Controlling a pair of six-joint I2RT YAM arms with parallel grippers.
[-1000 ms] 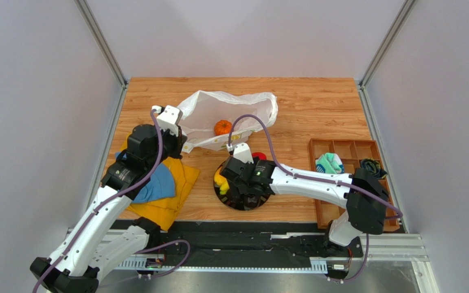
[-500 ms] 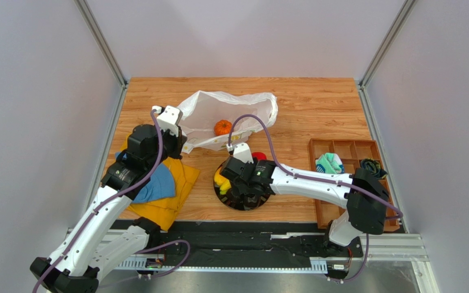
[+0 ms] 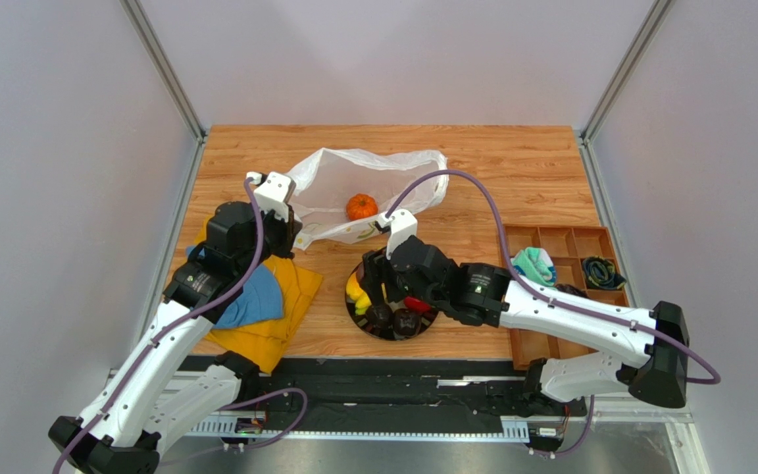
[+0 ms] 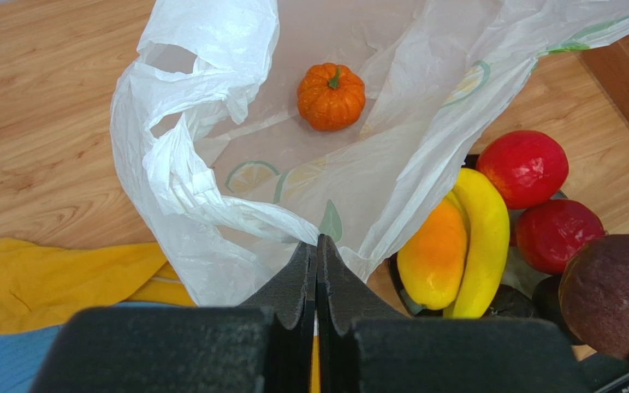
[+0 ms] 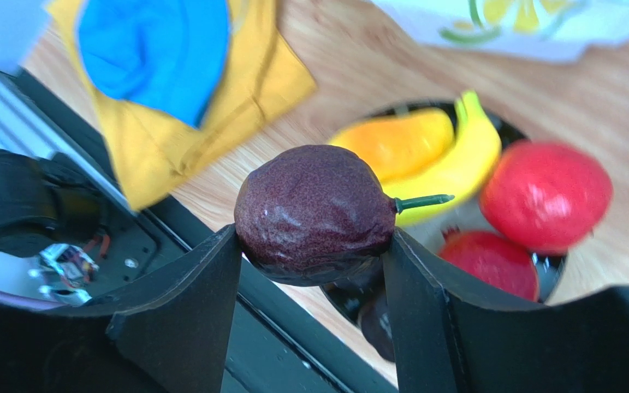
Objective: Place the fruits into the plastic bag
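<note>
The plastic bag (image 3: pixel 393 168) lies open on the wood with a ribbed orange fruit (image 3: pixel 360 205) inside it. My left gripper (image 4: pixel 316 242) is shut on the bag's near edge (image 4: pixel 236 217) and holds its mouth up. On the black plate (image 3: pixel 393 338) lie a banana (image 4: pixel 483 237), a mango (image 4: pixel 433 254), two red fruits (image 4: pixel 524 168) (image 4: pixel 557 235) and dark ones (image 3: pixel 383 318). My right gripper (image 5: pixel 311 237) is shut on a dark purple fruit (image 5: pixel 314 213) and holds it above the plate's left side.
A blue cloth (image 3: pixel 254 296) lies on a yellow cloth (image 3: pixel 284 316) left of the plate, under my left arm. At the right stands a wooden compartment tray (image 3: pixel 571 242) holding a teal cloth (image 3: pixel 532 264). Grey walls close in the table.
My right gripper has closed on the dark purple fruit and lifted it off the plate, and the right arm has swung forward. The left gripper and the bag have stayed put.
</note>
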